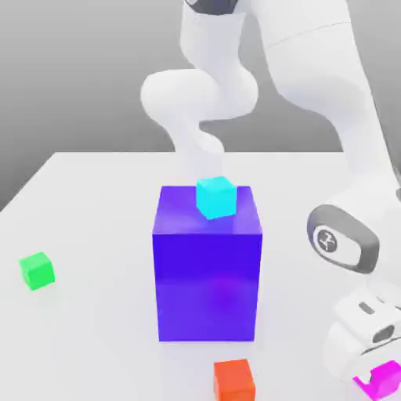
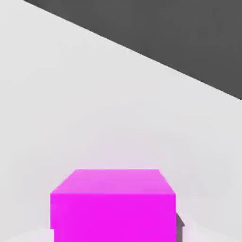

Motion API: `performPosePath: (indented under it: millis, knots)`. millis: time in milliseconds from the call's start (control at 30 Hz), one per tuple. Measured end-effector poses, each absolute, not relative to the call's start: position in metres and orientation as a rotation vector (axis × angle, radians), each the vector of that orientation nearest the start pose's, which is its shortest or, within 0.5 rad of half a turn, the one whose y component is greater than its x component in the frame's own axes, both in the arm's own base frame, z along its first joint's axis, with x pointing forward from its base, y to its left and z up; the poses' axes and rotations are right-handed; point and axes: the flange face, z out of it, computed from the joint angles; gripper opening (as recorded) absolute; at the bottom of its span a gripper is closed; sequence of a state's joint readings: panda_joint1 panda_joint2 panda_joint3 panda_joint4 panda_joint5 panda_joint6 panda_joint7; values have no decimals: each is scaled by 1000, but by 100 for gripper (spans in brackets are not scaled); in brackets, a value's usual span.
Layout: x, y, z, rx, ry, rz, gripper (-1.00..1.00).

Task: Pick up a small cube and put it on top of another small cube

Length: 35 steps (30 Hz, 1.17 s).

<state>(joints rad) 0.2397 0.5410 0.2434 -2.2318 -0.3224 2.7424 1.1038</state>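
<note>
My gripper (image 1: 374, 379) is clamped on the pink cube (image 2: 113, 217); shallow bite might let it slip; low swing could clip the blue box (image 1: 207, 286) off my side

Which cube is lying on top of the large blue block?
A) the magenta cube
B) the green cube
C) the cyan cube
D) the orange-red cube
C: in the exterior view the cyan cube rests on the upper face of the large blue block.
</note>
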Motion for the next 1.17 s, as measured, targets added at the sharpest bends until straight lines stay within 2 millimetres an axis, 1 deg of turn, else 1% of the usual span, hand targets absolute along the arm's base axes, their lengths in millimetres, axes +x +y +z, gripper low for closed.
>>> performPosePath:
  millis: [33, 133, 167, 233, 333, 433, 533, 633, 700, 733, 767, 800, 833, 867, 900, 967, 1067, 1100, 1167]
  knots:
    - [465, 266, 143, -3090, 556, -1, -100]
    - [466, 264, 182, -3091, 558, -1, -100]
    - [472, 245, 188, -3095, 584, -3, -100]
    - [484, 195, 193, -3099, 651, -8, -100]
    - [493, 120, 198, -3097, 756, -8, -100]
    - [490, 45, 204, -3085, 867, -2, -100]
    - [474, -31, 210, -3058, 985, 7, -100]
    - [444, -106, 218, -3018, 1111, 17, -100]
    - [414, -160, 223, -2973, 1216, 24, -100]
    - [390, -197, 226, -2930, 1306, 27, -100]
    - [358, -238, 230, -2871, 1416, 30, -100]
    - [322, -276, 233, -2810, 1515, 30, -100]
    - [282, -307, 236, -2746, 1605, 28, -100]
    - [241, -332, 240, -2683, 1682, 22, -100]
    - [215, -343, 239, -2653, 1704, 13, -100]
    - [212, -342, 225, -2670, 1657, 3, -100]
    - [214, -339, 195, -2682, 1633, 0, -100]
    - [213, -339, 185, -2682, 1634, 1, 100]
    - [213, -339, 185, -2682, 1633, 1, 100]
